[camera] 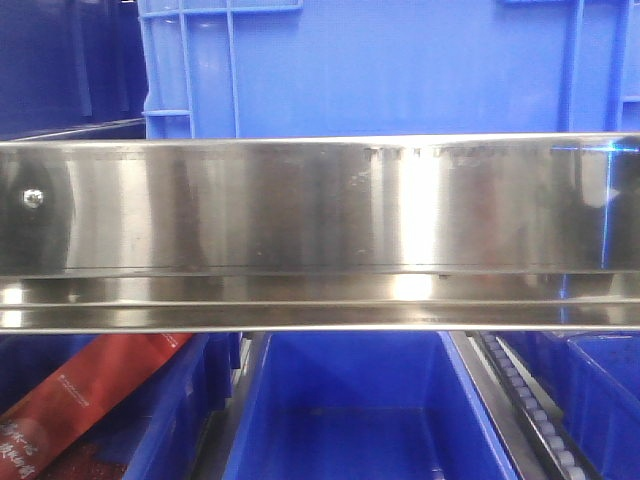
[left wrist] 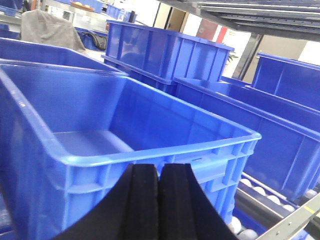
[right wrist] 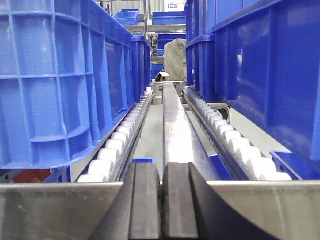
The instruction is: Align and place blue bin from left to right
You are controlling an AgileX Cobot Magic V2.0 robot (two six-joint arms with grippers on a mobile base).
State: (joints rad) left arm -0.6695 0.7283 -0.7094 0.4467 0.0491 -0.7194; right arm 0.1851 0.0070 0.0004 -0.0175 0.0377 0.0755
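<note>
The blue bin (camera: 400, 70) fills the top of the front view behind a steel rail, showing a smooth side wall with ribs near its corners. In the left wrist view an empty blue bin (left wrist: 100, 150) stands at an angle ahead, its rim just beyond my left gripper (left wrist: 160, 172), whose black pads are pressed together with nothing between them. My right gripper (right wrist: 162, 170) is also shut and empty. It sits at a steel rail, facing down the gap between two roller lanes, with a ribbed bin wall (right wrist: 60, 80) close on its left.
A shiny steel rail (camera: 320, 210) crosses the front view. Below it are darker bins (camera: 360, 410) and a red package (camera: 90, 390). White rollers (right wrist: 120, 142) flank a steel divider (right wrist: 175, 125). More blue crates stand right (right wrist: 270, 65) and behind (left wrist: 165, 50).
</note>
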